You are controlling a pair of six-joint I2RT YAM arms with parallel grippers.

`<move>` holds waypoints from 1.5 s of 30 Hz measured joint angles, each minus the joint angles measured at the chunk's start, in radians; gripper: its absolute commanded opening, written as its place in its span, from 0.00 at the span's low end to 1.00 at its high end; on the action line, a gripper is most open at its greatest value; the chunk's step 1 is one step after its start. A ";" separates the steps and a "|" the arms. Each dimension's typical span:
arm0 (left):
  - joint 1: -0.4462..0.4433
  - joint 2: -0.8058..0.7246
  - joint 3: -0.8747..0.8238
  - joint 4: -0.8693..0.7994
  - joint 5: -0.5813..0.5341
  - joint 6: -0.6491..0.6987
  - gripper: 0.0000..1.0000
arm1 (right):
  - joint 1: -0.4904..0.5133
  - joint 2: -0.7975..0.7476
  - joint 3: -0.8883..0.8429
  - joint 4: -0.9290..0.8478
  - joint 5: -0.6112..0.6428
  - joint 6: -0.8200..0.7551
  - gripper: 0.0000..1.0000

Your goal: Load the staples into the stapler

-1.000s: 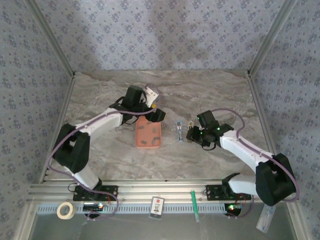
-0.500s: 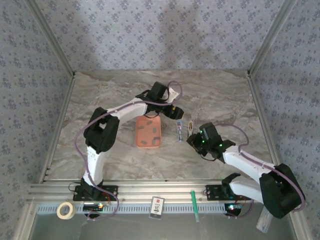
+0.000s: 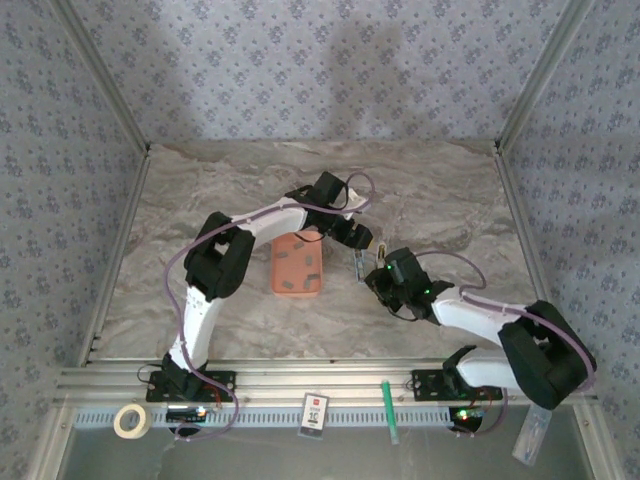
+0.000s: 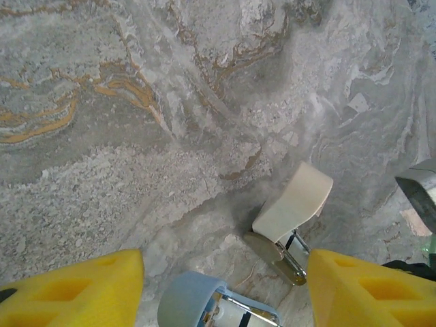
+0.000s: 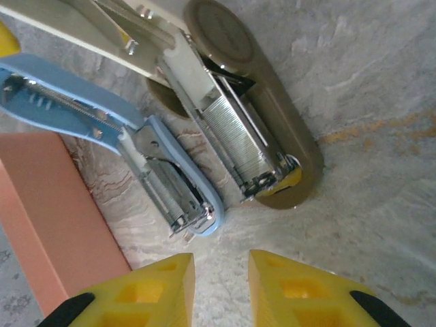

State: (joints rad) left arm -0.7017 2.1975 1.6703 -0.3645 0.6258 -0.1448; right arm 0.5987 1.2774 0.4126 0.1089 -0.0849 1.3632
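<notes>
On my left wrist feed the left end effector [image 4: 221, 276] hangs over the marbled table [image 4: 136, 102] with its yellow fingers [image 4: 75, 289] spread wide and nothing gripped. The rounded light-blue end of the stapler [image 4: 187, 300] sits low in the gap between them, touching neither finger. Just beyond it a beige stapler [image 4: 293, 204] lies with its cream arm lifted. On my right wrist feed the right end effector [image 5: 221, 279] has its fingers drawn narrow, with a slim empty gap and nothing held. It points at the near tip of the stapler, which lies flat on the table and hinged open. Its silver inner rail faces up, and its blue top arm swings away toward the upper left. The beige stapler lies right alongside on the far side, also open, with a ribbed row of metal showing in its channel. The orange tray [image 5: 48, 211] lies on the stapler's other side, close but apart from it. From overhead I see the staples [image 3: 311, 262] as small grey strips lying on that tray. Both end effectors meet over the two staplers just to its right.
</notes>
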 measured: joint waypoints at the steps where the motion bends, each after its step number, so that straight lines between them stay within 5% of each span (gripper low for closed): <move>1: 0.000 0.002 0.000 -0.003 0.003 0.000 0.62 | 0.000 0.014 0.000 0.014 0.000 0.006 0.26; 45: -0.008 0.003 -0.078 -0.002 0.258 0.042 0.47 | -0.017 0.109 0.035 0.021 -0.013 -0.023 0.23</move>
State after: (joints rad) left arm -0.7094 2.2009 1.5925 -0.3668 0.8837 -0.1028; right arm 0.5819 1.3869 0.4473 0.1299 -0.0978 1.3407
